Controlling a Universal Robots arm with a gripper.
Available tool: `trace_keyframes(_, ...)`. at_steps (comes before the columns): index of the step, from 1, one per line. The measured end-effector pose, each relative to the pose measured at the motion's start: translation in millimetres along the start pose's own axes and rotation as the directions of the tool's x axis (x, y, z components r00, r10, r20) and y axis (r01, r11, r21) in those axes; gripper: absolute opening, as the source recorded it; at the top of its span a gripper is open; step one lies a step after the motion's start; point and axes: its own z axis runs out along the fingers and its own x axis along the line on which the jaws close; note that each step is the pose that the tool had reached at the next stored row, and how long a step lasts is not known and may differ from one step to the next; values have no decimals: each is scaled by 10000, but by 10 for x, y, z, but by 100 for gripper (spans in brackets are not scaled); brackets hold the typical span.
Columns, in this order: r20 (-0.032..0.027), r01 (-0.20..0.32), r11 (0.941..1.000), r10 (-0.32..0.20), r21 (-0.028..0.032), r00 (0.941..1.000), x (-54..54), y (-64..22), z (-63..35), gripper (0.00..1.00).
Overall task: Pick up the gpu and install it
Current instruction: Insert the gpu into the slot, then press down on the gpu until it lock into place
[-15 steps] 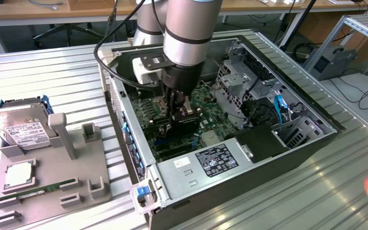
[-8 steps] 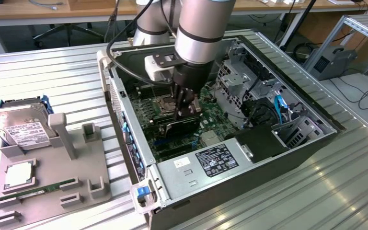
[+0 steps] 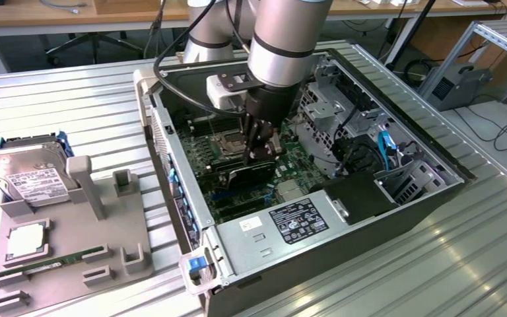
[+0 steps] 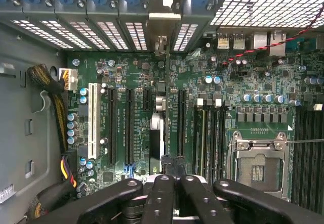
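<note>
**A:** Closest to the wrist camera, the gripper (image 4: 174, 179) is clenched. The two inner fingers (image 4: 161, 196) pinch the gpu (image 4: 161, 125), which shows edge-on as a thin strip running away from the lens.

**B:** So the pick is done?

**A:** I'd call it done. The card is off the bench and inside the computer case (image 3: 412, 212), held above the motherboard (image 4: 126, 72). It lines up between two long black expansion slots (image 4: 128, 128), with the white slot (image 4: 92, 125) off to one side and the CPU socket (image 4: 258, 166) on the other.

**B:** Seated?

**A:** Can't tell. The far end of the card reaches toward the rear bracket openings (image 4: 162, 29), but its contact with the slot is hidden behind it.

**B:** And the exterior view?

**A:** It gives the height the wrist can't. The gripper (image 3: 259, 157) is deep in the case, with the gpu (image 3: 240, 176) low, just at board level. To the exterior view's left stands the grey fixture (image 3: 77, 228) with the hard drive (image 3: 24, 175), a CPU chip (image 3: 26, 241) and the RAM stick (image 3: 51, 262).
</note>
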Motion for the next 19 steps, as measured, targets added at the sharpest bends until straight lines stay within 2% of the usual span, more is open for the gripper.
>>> trace_keyframes(9, 0, 0, 10000, 0, 0, 10000, 0, 17, 5, 11)
trace_keyframes(15, -4, -1, 10000, 1, -2, 10000, -10, 124, 57, 11)
trace_keyframes(19, -4, 0, 10000, 0, -2, 10000, -23, 167, 93, 11)
